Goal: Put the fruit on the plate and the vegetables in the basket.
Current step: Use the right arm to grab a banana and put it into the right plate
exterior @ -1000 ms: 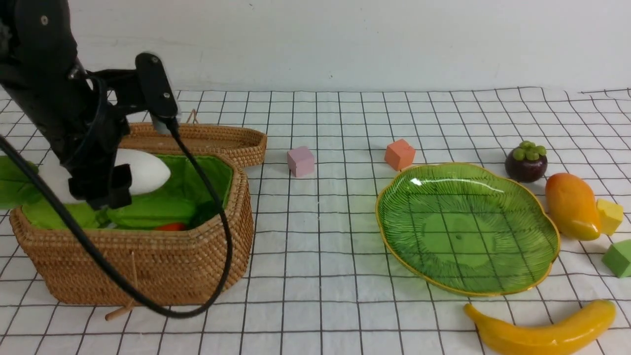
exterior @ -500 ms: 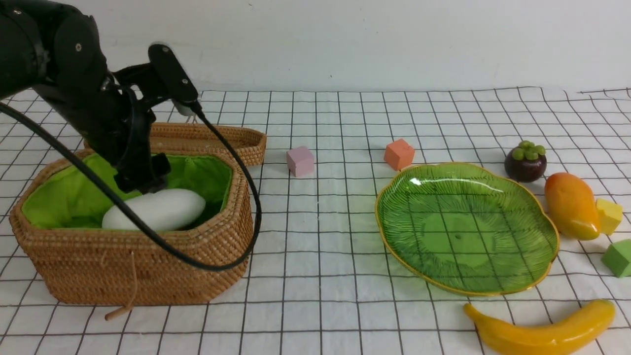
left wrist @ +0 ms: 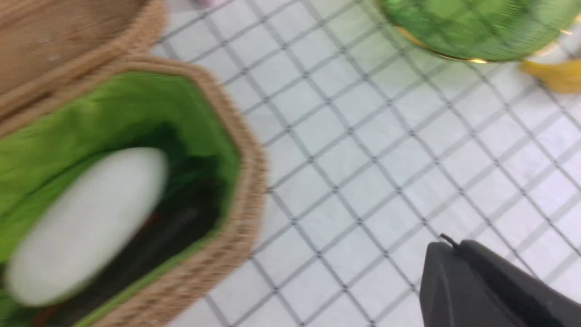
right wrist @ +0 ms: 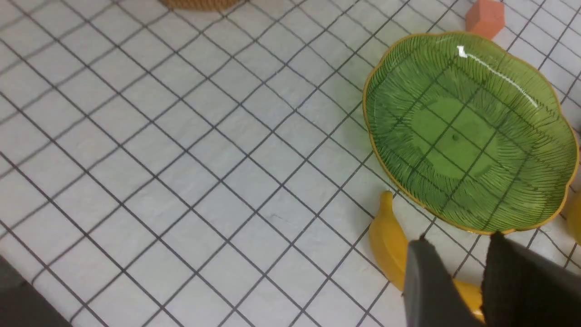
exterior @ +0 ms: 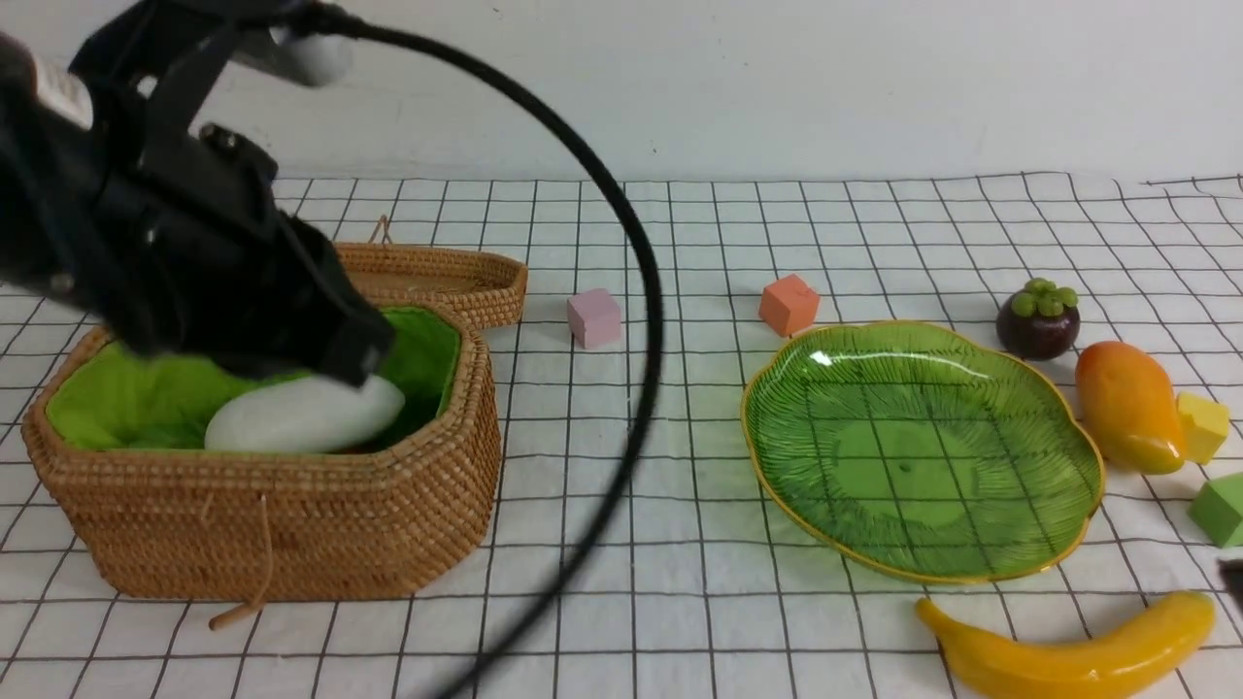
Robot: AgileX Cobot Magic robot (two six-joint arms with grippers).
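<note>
The white radish (exterior: 301, 413) lies in the green-lined wicker basket (exterior: 272, 524), also seen as a blurred radish (left wrist: 86, 225) in the left wrist view. My left gripper (left wrist: 447, 243) is shut and empty, raised over the cloth beside the basket's rim (left wrist: 245, 181). The green leaf plate (exterior: 923, 447) holds nothing. A banana (exterior: 1068, 650) lies in front of it, with the mango (exterior: 1126, 403) and mangosteen (exterior: 1037, 316) on its right. My right gripper (right wrist: 458, 240) hangs open above the banana (right wrist: 390, 240), jaws apart with nothing in them.
A flat woven lid (exterior: 437, 277) leans behind the basket. Foam cubes stand about: pink (exterior: 594, 317), orange (exterior: 788, 304), yellow (exterior: 1202, 425) against the mango, green (exterior: 1222, 507) at the right edge. The left arm's cable (exterior: 631, 388) loops between basket and plate.
The left gripper let the radish drop into the basket, then lifted, swung toward the right and shut. A sliver of the right gripper has appeared at the right edge.
</note>
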